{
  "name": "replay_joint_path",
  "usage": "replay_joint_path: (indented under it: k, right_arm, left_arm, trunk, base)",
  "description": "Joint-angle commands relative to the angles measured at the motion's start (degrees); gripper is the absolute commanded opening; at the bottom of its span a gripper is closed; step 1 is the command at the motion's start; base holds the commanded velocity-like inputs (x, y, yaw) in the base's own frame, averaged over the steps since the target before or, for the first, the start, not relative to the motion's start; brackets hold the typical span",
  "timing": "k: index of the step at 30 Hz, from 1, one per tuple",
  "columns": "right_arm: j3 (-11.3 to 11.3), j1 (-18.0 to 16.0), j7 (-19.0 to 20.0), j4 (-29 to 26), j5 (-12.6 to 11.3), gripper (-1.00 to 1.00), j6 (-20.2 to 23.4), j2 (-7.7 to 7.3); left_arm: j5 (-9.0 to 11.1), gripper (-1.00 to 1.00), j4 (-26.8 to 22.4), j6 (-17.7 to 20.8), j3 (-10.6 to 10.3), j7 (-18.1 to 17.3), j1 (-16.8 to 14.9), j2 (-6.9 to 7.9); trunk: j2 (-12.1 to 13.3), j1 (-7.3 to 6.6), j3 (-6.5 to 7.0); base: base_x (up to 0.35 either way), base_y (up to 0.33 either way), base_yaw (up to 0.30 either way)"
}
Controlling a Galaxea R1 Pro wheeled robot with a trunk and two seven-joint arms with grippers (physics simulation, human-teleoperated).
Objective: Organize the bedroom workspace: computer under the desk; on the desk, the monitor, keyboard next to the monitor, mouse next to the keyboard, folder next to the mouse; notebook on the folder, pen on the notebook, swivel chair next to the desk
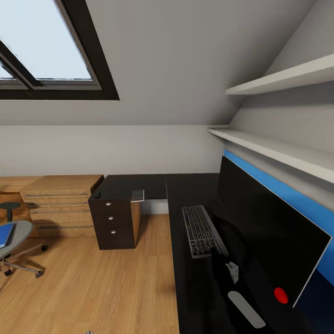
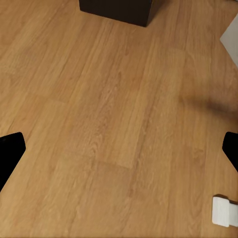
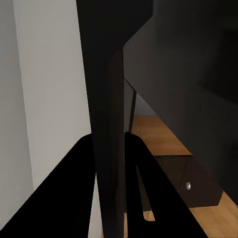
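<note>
The monitor (image 1: pixel 264 222) stands on the black desk (image 1: pixel 185 287) along the blue back panel, with a red dot at its near lower corner. My right gripper (image 1: pixel 223 265) is at its lower left edge. In the right wrist view the gripper (image 3: pixel 110 136) is shut on the thin dark monitor (image 3: pixel 106 74) panel. The keyboard (image 1: pixel 199 231) lies on the desk just left of the monitor. At far left the swivel chair (image 1: pixel 16 239) carries the blue folder (image 1: pixel 5 234). My left gripper (image 2: pixel 119 153) is open over bare floor. The computer, mouse and pen are out of view.
A black drawer unit (image 1: pixel 113 222) stands under the desk's far wing, with a wooden drawer chest (image 1: pixel 60 204) to its left. A small pale flat thing (image 1: pixel 138 195) sits at the desk edge; I cannot tell whether it is the notebook. Two wall shelves (image 1: pixel 273 153) hang above the monitor.
</note>
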Motion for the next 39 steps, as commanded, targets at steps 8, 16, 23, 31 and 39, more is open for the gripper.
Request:
replay_joint_path:
  k: [8,16,23,31,39]
  right_arm:
    - [0.24,-0.07,0.61,0.1,-0.99,-1.0,-0.36,0.04]
    - [0.15,-0.07,0.55,0.28,-1.04,-1.0,-0.36,0.05]
    - [0.15,-0.07,0.55,0.28,-1.04,-1.0,-0.36,-0.03]
    - [0.21,-0.07,0.55,0.28,-1.09,-1.0,-0.36,-0.03]
    - [0.06,-0.07,0.55,0.36,-1.1,-1.0,-0.36,0.05]
  left_arm:
    - [0.54,1.0,-0.02,-0.13,-0.2,0.41,0.0,0.08]
    - [0.54,1.0,-0.03,-0.13,0.47,0.41,0.0,0.07]
    - [0.54,1.0,-0.03,-0.12,0.67,0.41,0.0,0.0]
    - [0.54,1.0,-0.01,-0.11,0.68,0.41,0.0,0.07]
    - [0.54,1.0,-0.03,-0.13,0.68,0.41,0.0,-0.01]
  trunk:
    - [-3.3,1.78,-1.52]
    - [-6.51,3.54,-2.96]
    - [-9.31,5.08,-4.22]
    - [-12.52,6.83,-5.65]
    - [-15.73,8.59,-7.09]
  base:
    - [0.0,0.0,0.0]
    - [0.0,0.0,0.0]
    - [0.0,0.0,0.0]
    - [0.0,0.0,0.0]
    - [-0.106,0.0,0.0]
